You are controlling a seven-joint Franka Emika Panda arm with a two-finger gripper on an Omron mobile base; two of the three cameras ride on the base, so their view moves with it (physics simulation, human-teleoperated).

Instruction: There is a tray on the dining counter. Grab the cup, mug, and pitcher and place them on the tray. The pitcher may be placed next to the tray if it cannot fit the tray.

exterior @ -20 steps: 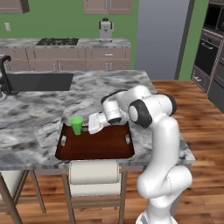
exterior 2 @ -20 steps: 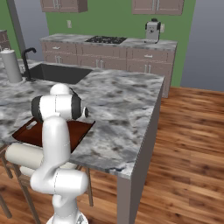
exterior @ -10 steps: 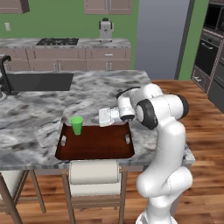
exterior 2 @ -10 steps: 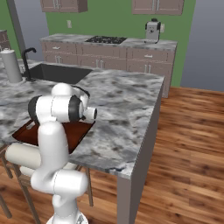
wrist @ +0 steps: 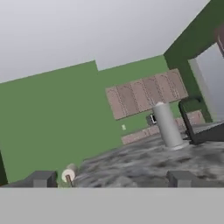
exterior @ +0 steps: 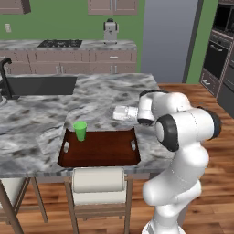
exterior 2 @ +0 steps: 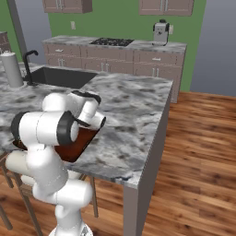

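since a second ago the arm has swung right, off the tray (exterior: 98, 151), and the hand (exterior: 119, 113) now hangs over bare marble behind the tray's far right corner, fingers spread wide and holding nothing. cup (exterior: 80, 131) stands upright in the tray's far left corner. tray lies at the near edge of the grey marbled worktop (exterior: 105, 93), above a stool (exterior: 98, 180). dark sink (exterior: 40, 85) sits far left. wood floor (exterior 2: 198, 152) lies open to the right.
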